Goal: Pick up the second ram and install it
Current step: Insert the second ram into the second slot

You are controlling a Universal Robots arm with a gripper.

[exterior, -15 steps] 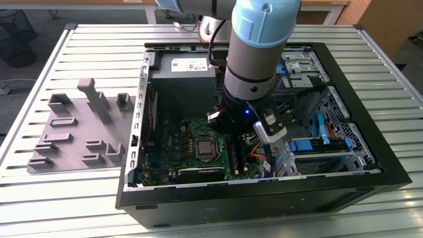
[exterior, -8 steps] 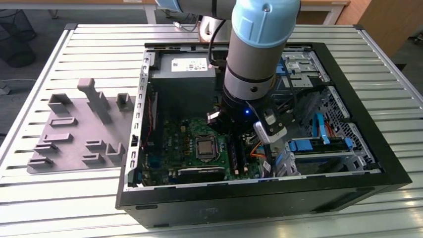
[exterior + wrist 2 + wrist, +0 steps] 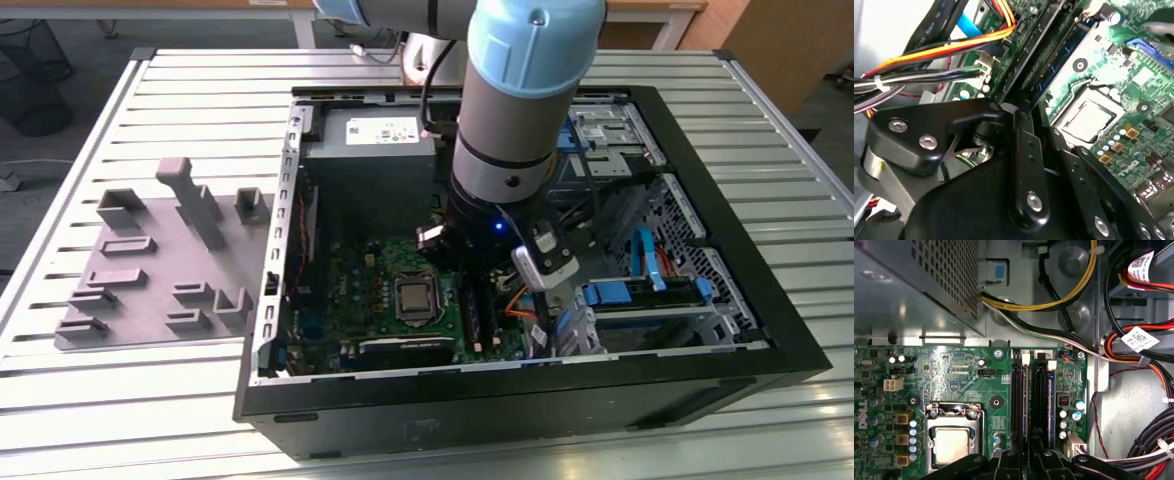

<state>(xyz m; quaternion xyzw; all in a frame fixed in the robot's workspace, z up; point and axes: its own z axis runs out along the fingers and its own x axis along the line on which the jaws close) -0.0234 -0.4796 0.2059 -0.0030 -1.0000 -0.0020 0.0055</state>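
Note:
My gripper (image 3: 1026, 459) is down inside the open computer case (image 3: 534, 395), over the motherboard's memory slots. In the first wrist view its black fingers (image 3: 1009, 462) stand part open on both sides of a thin stick, the second ram (image 3: 1025, 400), which stands on edge in a long black slot. Another stick (image 3: 1052, 400) stands in a slot beside it. In the second wrist view the gripper (image 3: 1015, 107) sits at the near end of the slots, and a blue-green board with dark chips (image 3: 1056, 57) runs away from it. In the exterior view the gripper shows just below the arm (image 3: 514, 130).
The processor socket (image 3: 951, 445) lies beside the slots. The power supply (image 3: 374, 135) fills the case's far corner, and bundles of cables (image 3: 1134, 355) run along the other side of the slots. A grey fixture plate with blocks (image 3: 160, 270) lies on the table at the exterior view's left.

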